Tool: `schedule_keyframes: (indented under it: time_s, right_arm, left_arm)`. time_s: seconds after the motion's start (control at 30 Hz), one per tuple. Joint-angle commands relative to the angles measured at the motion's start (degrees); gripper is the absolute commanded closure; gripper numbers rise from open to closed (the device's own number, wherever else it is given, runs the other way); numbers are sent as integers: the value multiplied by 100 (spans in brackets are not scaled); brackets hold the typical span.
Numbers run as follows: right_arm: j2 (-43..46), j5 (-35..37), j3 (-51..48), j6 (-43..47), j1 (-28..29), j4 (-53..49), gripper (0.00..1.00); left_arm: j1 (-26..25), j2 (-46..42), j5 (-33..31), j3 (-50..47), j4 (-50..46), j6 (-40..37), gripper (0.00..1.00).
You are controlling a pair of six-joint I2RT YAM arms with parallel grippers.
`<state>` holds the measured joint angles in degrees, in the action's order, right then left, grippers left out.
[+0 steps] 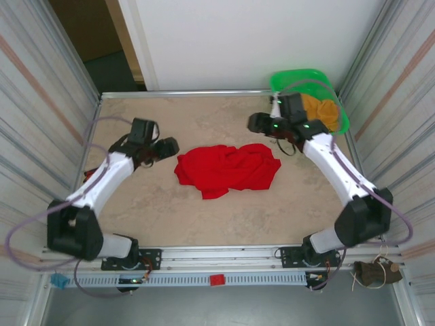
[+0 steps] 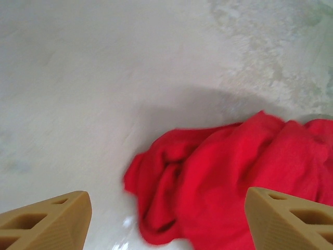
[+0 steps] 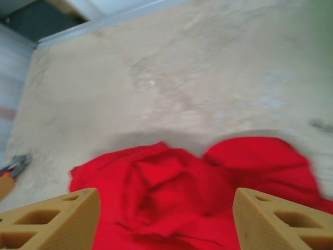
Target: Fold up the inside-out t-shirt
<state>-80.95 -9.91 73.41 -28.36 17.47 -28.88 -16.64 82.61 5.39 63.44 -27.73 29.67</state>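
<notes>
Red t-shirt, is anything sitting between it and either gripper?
Nothing visible. The red t-shirt lies mid-table with bare tabletop between it and the open left gripper on one side and the open right gripper on the other. The green bin holding an orange cloth sits beyond the right gripper, off both paths.

The inside-out t-shirt (image 1: 227, 169) is a plain bright red piece of soft fabric, lying crumpled in a loose heap near the middle of the table (image 1: 204, 224). It spreads wider left to right than near to far, with deep folds and rumpled ridges across its top. A small flap sticks out toward the near side at its lower left. No sleeve or collar can be told apart.
</notes>
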Motion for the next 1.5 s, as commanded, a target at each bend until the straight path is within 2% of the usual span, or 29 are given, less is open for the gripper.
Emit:
schedule_keyframes:
  time_s: [0.0,0.1,0.27,0.4,0.47,0.5,0.53,0.57,0.6,0.63,0.67,0.87,1.07,1.17,1.33,1.47]
  right_arm:
    - [230,125,-726,-117,-575,-346,31]
    - [439,-85,-1212,-104,-1100,-402,29]
    - [740,-266,-1717,-100,-1405,-417,29]
    - [809,-335,-1996,-147,-1508,-326,29]
    - [745,-401,-2104,-178,-1577,-223,29]
    - [689,-421,-2131,-201,-1601,-179,29]
    - [611,-459,-2159,-226,-1625,-117,29]
    - [525,-527,-2180,-255,-1655,-48,29]
    - [445,-590,-2183,-281,-1678,12,29]
    - [348,-648,-2199,-301,-1698,71,29]
    - [246,-707,-2186,-310,-1710,117,29]
    - [-192,-915,-2142,-362,-1718,335,30]
    - [-389,-1270,-2166,-512,-1622,589,32]
    - [-428,-1345,-2164,-547,-1468,646,32]
    - [-495,-1434,-2102,-600,-1195,689,35]
    - [-567,-1448,-2076,-670,-975,752,36]
  left_arm:
    - [-398,982,300,1131,108,-441,21]
    - [-596,2035,304,2133,-252,-443,21]
    - [-708,3178,418,3074,-528,-515,20]
    - [-778,3693,1055,3426,-471,-586,18]
    - [-852,3976,1393,3559,-502,-592,20]
    - [-879,4064,1481,3600,-523,-580,24]
    - [-908,4140,1591,3618,-525,-548,32]
    - [-926,4192,1693,3606,-507,-534,50]
    - [-935,4204,1667,3593,-506,-502,72]
    - [-937,4137,1558,3515,-466,-486,92]
    - [-929,3971,1404,3394,-384,-496,100]
    - [-561,1923,453,2112,385,-178,100]
    - [219,35,308,937,906,198,100]
    - [529,-560,276,601,901,208,100]
    - [909,-1437,-129,24,977,225,100]
    - [1249,-1851,-270,-157,882,226,100]
